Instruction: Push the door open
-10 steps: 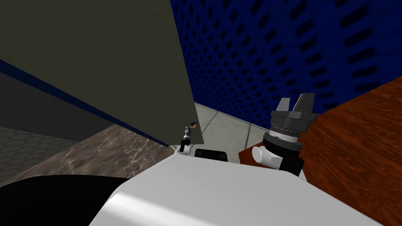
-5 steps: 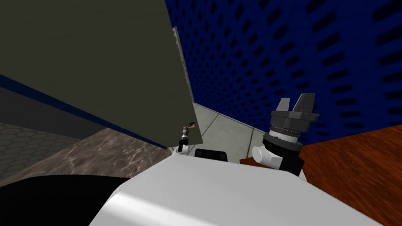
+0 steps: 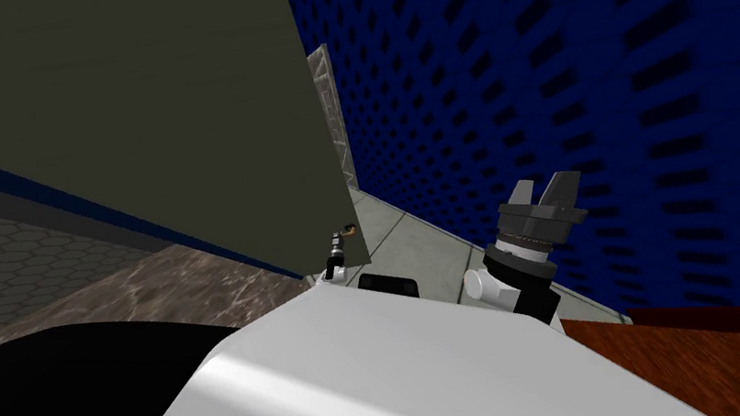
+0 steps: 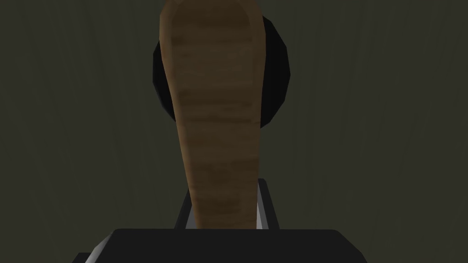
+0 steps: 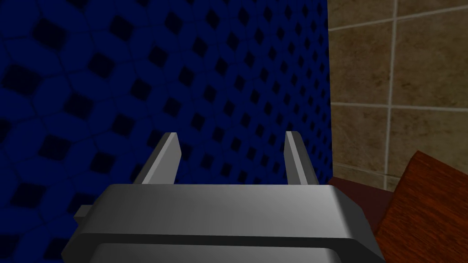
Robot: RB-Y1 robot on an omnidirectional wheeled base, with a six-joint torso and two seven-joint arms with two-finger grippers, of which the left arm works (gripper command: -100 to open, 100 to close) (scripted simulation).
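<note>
The door (image 3: 158,113) has swung further from the blue wall (image 3: 575,47), baring a pale frame strip (image 3: 329,105) and more tiled floor (image 3: 411,241) past its free edge. The left end effector (image 4: 224,194) pinches the brown handle (image 4: 215,105) near that edge; the right end effector (image 5: 231,137) hangs spread beside the wall.

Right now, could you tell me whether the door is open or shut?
Partly open: past the edge of the door, a pale strip and floor show.
</note>
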